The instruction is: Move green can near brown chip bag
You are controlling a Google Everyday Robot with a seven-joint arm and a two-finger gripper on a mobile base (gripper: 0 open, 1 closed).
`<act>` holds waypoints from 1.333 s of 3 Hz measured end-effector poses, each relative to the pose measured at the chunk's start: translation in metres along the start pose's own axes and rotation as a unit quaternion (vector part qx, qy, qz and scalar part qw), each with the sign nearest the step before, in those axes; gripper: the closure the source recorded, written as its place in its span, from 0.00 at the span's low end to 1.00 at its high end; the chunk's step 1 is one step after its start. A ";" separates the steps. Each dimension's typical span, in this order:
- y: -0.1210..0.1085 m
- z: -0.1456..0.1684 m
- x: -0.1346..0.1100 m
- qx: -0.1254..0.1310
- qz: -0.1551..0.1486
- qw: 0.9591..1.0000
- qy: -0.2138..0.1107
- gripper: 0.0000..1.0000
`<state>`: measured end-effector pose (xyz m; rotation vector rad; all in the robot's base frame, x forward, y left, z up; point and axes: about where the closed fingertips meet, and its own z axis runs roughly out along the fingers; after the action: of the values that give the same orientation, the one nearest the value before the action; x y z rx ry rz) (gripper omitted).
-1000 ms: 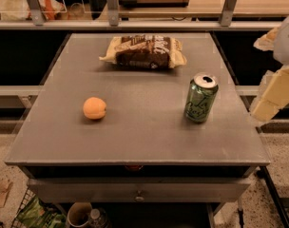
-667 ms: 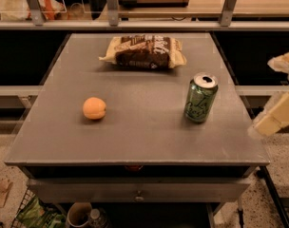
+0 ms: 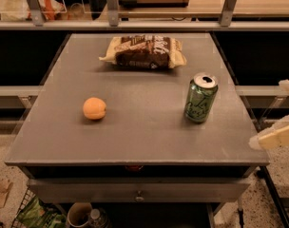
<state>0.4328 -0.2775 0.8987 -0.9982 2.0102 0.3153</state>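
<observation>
The green can (image 3: 200,98) stands upright on the right side of the grey table (image 3: 135,141). The brown chip bag (image 3: 144,52) lies flat at the table's far middle, well behind the can and to its left. My gripper (image 3: 277,113) is at the right edge of the view, just off the table's right side, to the right of the can and lower in the frame. Its two cream fingers (image 3: 274,136) stand apart with nothing between them. It touches neither the can nor the bag.
A small round orange fruit (image 3: 94,108) sits on the table's left half. A rail with metal posts (image 3: 225,25) runs behind the table. A drawer front (image 3: 139,192) and a basket of items (image 3: 40,215) are below the front edge.
My gripper has moved right and down, away from the table, so less of it shows. The can, bag and fruit have not moved.
</observation>
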 end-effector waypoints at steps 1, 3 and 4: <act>0.002 -0.003 -0.014 -0.008 0.037 0.995 -0.095 0.00; 0.006 -0.008 -0.038 -0.031 0.052 0.988 -0.146 0.00; 0.000 -0.014 -0.037 -0.035 0.041 0.988 -0.144 0.00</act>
<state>0.4364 -0.2652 0.9358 -0.8594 1.7897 0.5468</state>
